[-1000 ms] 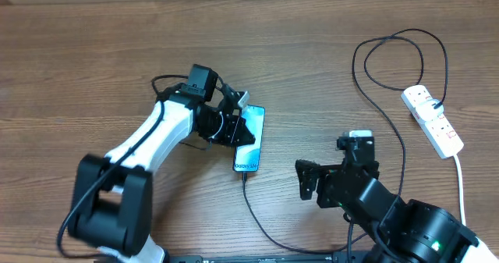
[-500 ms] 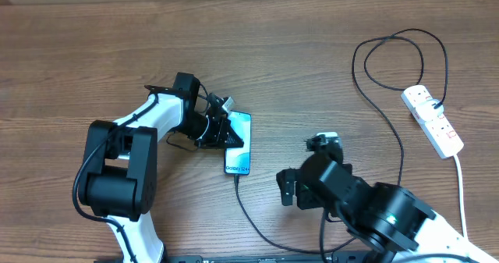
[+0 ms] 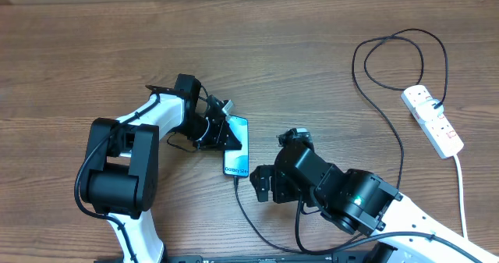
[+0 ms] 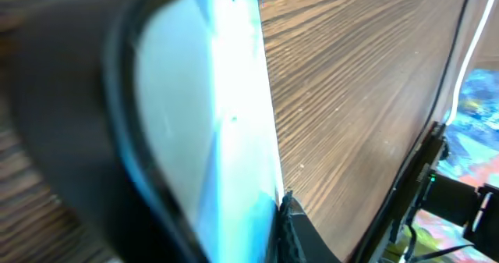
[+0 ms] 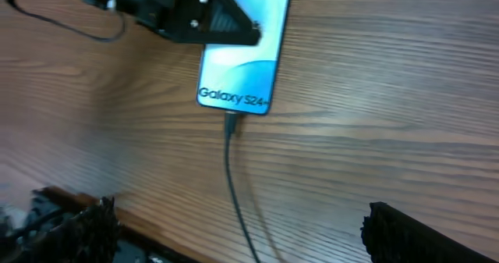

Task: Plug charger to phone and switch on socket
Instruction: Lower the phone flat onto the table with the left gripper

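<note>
A: Where is the phone (image 3: 238, 144)?
B: Screen up on the desk (image 3: 93, 44), left of centre, with the charger (image 5: 231, 177) tip at its bottom edge. The left tool (image 3: 222, 130) lies over its top-left corner. Its fingers are on the phone, but whether they clamp it I cannot tell.
A: And the right tool (image 3: 263, 185)?
B: Its jaws are spread wide and hold nothing. It is just right of the phone's lower end, with the cable on the desk beneath it. The socket (image 3: 433, 121) lies far right, well apart, with its white cord (image 3: 460, 185) trailing down. The black cable makes 1 loop beside it.

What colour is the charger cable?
The charger is black; the right wrist view shows it best.
</note>
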Robot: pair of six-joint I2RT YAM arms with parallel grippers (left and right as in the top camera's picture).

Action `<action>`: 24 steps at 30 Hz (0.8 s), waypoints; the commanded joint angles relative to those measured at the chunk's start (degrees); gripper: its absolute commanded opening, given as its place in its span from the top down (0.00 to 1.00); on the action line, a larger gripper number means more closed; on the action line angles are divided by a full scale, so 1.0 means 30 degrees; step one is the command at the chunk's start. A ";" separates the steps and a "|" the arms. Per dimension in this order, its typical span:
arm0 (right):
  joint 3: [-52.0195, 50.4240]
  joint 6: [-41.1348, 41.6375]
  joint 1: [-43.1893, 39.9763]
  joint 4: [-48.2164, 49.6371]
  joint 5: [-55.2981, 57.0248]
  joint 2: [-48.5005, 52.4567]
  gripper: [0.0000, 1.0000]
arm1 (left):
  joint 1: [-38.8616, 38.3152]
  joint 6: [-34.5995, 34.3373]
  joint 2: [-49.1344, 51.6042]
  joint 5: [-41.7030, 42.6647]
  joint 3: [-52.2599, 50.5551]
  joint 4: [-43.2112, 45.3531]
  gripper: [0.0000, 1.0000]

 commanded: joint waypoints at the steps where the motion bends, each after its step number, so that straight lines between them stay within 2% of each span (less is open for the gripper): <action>1: 0.0087 0.1464 -0.0087 0.0124 -0.0568 0.0168 0.00 | -0.0080 0.0248 0.0393 -0.1909 -0.0109 -0.0007 0.85; 5: 0.0087 0.3716 -0.0087 0.0124 -0.0525 0.0284 0.00 | -0.0080 -0.0933 0.0393 -0.3351 -0.0109 0.0007 0.84; 11: 0.0080 0.5632 -0.0087 0.0124 -0.0189 0.0357 0.00 | -0.0080 -0.1348 0.0393 -0.3650 -0.0109 -0.0029 0.74; 13: 0.0073 0.6098 -0.0087 0.0131 -0.0066 0.0401 0.00 | -0.0080 -0.1479 0.0393 -0.4116 -0.0109 -0.0044 0.75; 14: 0.0073 0.6244 -0.0087 0.0124 0.0015 0.0444 0.00 | -0.0080 -0.1829 0.0393 -0.4692 -0.0102 -0.0044 0.80; 16: 0.0066 0.6295 -0.0087 0.0109 0.0073 0.0546 0.00 | -0.0073 -0.2936 0.0372 -0.6448 -0.0066 -0.0044 0.82; 24: 0.0066 0.6295 -0.0087 0.0117 0.0146 0.0801 0.00 | -0.0073 -0.3869 0.0335 -0.9369 0.0481 -0.0648 0.67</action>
